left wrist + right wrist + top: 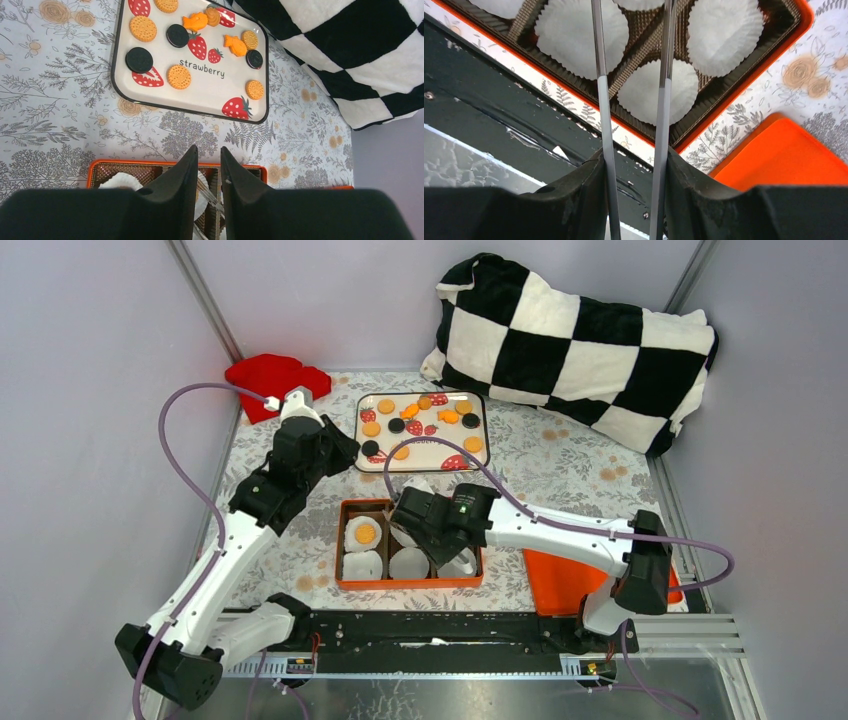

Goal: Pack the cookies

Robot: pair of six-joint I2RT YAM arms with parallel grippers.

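Right wrist view: thin silver metal tongs (601, 90), clamped in the right gripper (634, 165), run off frame at 12 o'clock. Tips unseen, load cannot be told. White pleated paper cups (499, 6) clipped at 12 o'clock edge. Flat orange lid (784, 160) clipped at 3–5 o'clock.

Top view: right gripper body covers the 1–3 o'clock cells of the orange compartment box (340, 545).

Left wrist view: left gripper (209, 152) masks most of the box. White strawberry-print tray (215, 92) cut at 12 o'clock, slicing one orange-yellow round cookie (166, 5).
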